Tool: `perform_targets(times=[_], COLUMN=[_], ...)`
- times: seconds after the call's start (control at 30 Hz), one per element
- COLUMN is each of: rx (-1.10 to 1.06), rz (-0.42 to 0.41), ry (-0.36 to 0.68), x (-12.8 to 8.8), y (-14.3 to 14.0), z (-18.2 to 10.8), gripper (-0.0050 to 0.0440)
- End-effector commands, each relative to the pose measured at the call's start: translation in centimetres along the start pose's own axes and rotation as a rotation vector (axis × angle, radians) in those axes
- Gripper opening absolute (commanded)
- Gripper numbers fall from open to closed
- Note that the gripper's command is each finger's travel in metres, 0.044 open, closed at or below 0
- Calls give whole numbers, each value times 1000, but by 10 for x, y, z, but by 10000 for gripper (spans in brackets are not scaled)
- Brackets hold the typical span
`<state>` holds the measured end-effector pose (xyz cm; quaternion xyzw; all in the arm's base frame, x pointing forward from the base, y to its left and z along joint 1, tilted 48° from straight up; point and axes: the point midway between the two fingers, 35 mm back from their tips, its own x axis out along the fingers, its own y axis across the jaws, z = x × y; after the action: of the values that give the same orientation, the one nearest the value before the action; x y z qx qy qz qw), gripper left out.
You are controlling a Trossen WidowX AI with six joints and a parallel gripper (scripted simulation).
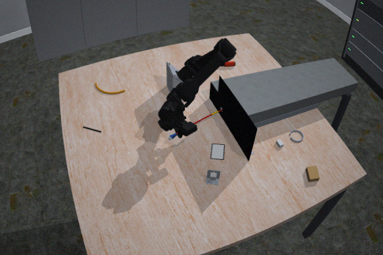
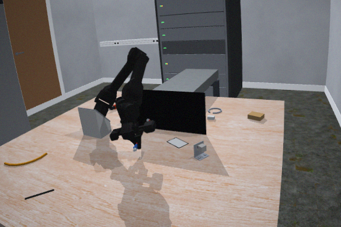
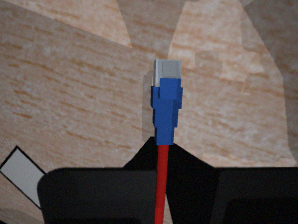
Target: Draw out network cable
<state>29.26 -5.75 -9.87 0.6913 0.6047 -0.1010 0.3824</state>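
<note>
Server room: tall equipment rack (image 2: 233, 30)

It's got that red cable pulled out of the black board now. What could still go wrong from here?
1. The yellow band sits just clear of the black board, but pulling too sharply could kink the red cable.
2. The blue plug hangs low over the table, well away from the white rectangle.
3. The gripper pinches only the thin cable, which could slip.

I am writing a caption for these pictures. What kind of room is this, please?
Probably a server or network room. A tall equipment rack with small lit indicators stands by the wall, and on the wooden table the arm's tool holds a red network cable with a blue plug.
</note>
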Motion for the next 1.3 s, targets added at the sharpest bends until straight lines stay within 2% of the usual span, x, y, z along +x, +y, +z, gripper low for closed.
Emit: perform_targets(times=[0.0,0.23,0.57,0.63,0.77,1.2,1.27], rx=[-44,-80,-295,-295,-373,-428,-465], rz=[34,57,195,195,242,284,308], ry=[-12,5,80,80,112,141,156], x=[-4,1,12,12,16,18,19], y=[14,22,75,75,93,109,118], z=[0,2,-9,-9,-16,-23,-28], gripper=[-50,-50,-50,-50,-50,-50,-50])
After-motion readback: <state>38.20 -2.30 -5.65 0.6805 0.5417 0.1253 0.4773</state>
